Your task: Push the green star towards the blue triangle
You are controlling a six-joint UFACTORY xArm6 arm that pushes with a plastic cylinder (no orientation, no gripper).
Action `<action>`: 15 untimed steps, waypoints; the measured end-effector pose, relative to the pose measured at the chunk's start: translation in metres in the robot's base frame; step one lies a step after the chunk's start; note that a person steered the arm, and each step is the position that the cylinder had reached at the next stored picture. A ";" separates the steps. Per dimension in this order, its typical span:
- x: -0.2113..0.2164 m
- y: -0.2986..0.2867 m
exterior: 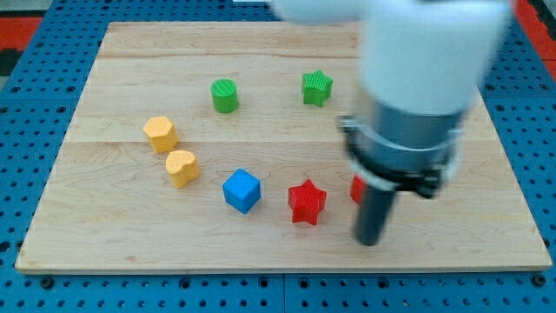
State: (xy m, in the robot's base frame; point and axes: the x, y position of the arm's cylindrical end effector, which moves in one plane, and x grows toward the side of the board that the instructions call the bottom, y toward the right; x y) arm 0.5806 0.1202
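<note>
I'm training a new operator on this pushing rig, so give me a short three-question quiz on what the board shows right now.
1. True or false: my tip touches the green star.
2. Which block lies nearest my tip? A) green cylinder B) red star C) blue cube
3. Fill in: the two yellow blocks sit on the view's ____ side of the wooden board.

Key: 1 false, the tip is well below the star, towards the view's bottom. 2 B, unless the partly hidden red block at the arm counts. 3 left.
</note>
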 end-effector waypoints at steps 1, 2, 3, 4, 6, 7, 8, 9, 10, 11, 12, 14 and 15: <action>-0.032 0.000; -0.048 0.000; -0.050 0.008; -0.071 0.027; -0.115 0.011; -0.127 0.009; -0.132 0.065; -0.199 0.033; -0.247 -0.026; -0.247 -0.043; -0.257 -0.075; -0.254 -0.110; -0.267 -0.166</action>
State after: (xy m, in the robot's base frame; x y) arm 0.3139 -0.0460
